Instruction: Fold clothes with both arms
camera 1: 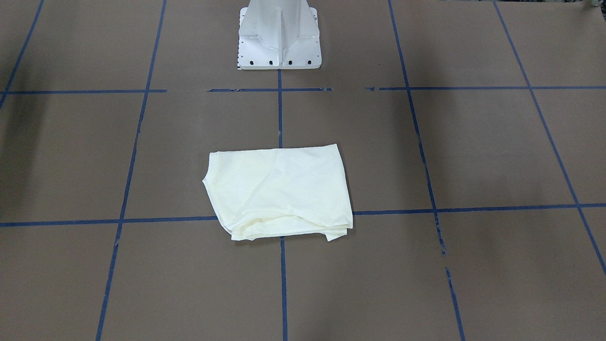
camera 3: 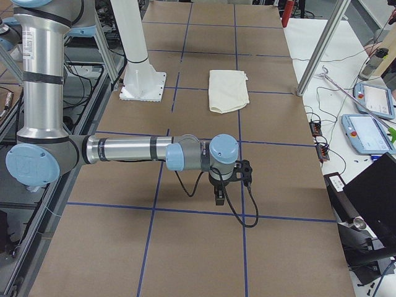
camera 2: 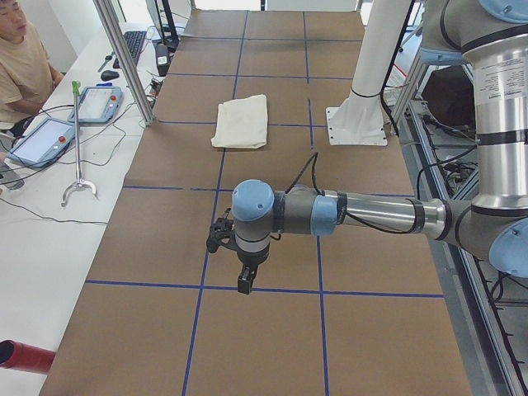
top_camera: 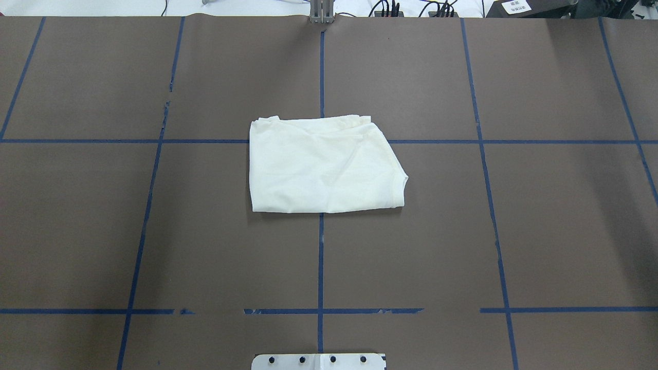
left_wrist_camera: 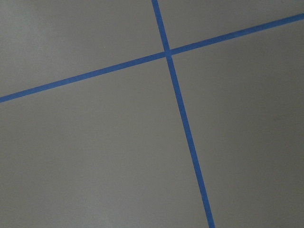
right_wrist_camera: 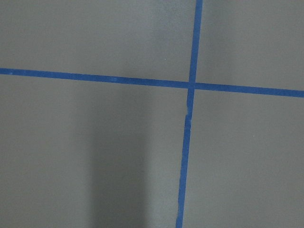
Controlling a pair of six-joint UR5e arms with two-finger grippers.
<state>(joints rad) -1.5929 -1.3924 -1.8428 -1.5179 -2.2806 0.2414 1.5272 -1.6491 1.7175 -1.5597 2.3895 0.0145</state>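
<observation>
One cream-white folded shirt lies mid-way across the brown paper-covered table. Black open-frame left gripper and right gripper hang well apart from it, opening impossible to tell. Soft, light, floppy: pinch layered corners.

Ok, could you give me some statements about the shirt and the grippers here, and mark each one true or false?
1. The shirt lies folded on the table. True.
2. The left gripper grips the shirt. False: it hangs over bare table, well away from the shirt.
3. A cat print shows on the shirt's upper side. False: only plain cream fabric shows.
4. The shirt lies across a blue tape line. True.
</observation>
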